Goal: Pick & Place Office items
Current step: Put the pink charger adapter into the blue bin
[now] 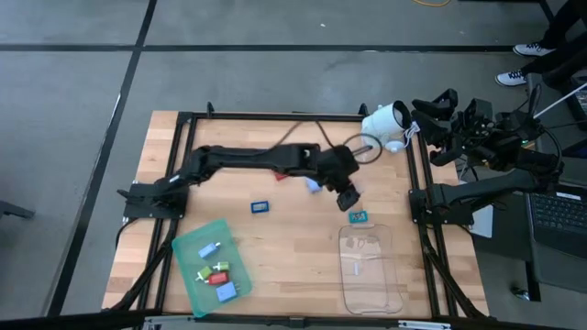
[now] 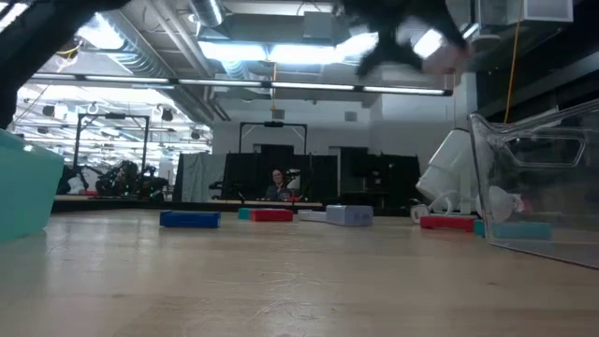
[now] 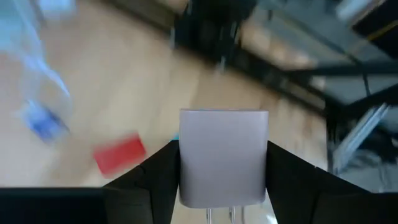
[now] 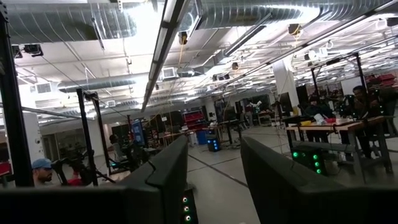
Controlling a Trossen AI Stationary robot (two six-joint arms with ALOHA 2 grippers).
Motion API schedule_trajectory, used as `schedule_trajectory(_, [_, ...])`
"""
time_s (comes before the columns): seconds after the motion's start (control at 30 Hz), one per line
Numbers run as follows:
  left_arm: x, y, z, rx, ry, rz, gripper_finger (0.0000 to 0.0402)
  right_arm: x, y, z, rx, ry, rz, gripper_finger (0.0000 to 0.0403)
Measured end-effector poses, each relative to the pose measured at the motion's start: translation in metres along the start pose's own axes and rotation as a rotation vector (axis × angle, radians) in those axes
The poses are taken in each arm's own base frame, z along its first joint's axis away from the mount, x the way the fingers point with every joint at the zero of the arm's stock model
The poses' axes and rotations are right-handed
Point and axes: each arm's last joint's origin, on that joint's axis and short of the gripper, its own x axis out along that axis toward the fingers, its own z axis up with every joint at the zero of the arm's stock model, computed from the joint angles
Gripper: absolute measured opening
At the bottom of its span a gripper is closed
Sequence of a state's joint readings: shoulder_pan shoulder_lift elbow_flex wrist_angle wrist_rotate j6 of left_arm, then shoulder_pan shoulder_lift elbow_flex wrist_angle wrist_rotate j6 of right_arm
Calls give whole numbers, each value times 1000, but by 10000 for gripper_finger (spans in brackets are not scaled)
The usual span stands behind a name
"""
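My left gripper (image 1: 347, 195) hangs above the table's right middle, near the clear tray (image 1: 371, 268), and is shut on a small white-grey block (image 3: 222, 155) with two metal prongs. Loose office items lie on the wood: a blue piece (image 1: 260, 206), a light blue one (image 1: 313, 185) and a teal one (image 1: 358, 216). A red piece (image 3: 119, 154) shows below in the left wrist view. The green tray (image 1: 188, 249) holds several small pieces. My right gripper (image 4: 214, 186) is open and raised beyond the table's right edge. My left gripper pinches the white-grey block by its two opposite side faces (image 3: 184, 162), one dark finger (image 3: 155, 180) on each side. The pronged end points back toward the wrist. The block is lifted clear, with the table well below it.
A white rounded device (image 1: 387, 124) with a cord stands at the far right corner. The clear tray's wall (image 2: 533, 178) rises at the right in the low view, with red (image 2: 446, 223) and teal (image 2: 519, 230) pieces beside it. Bare wood lies between the trays.
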State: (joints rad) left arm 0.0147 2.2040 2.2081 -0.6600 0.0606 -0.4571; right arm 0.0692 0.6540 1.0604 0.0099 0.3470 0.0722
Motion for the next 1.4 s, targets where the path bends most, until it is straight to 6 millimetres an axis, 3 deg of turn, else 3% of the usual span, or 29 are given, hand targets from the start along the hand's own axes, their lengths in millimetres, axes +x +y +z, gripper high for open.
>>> schedule_trajectory(0.2, [-96, -38, 36, 119, -326, -14, 190, 0, 0, 0, -4, 2, -1, 155])
schedule_trajectory(0.33, [-155, -55, 44, 167, -497, 93, 190, 0, 0, 0, -4, 2, -1, 155])
schedule_trajectory(0.5, [-217, -80, 30, 205, -580, 207, 190, 0, 0, 0, -4, 2, 0, 155])
schedule_trajectory(0.67, [-249, -105, -11, 190, -480, 303, 190, 0, 0, 0, 2, 2, 0, 155])
schedule_trajectory(0.9, [-260, -137, -92, 74, -219, 341, 190, 0, 1, 0, 23, 4, 22, 155])
schedule_trajectory(1.03, [-256, -151, -143, -20, -222, 407, 190, 0, 1, 0, 24, 4, 23, 155])
schedule_trajectory(1.2, [-236, -156, -204, -230, -290, 437, 190, 0, 1, 0, 24, 5, 23, 155])
schedule_trajectory(1.4, [-207, -145, -281, -463, -241, 453, 190, 0, 1, 0, 33, 5, 23, 155])
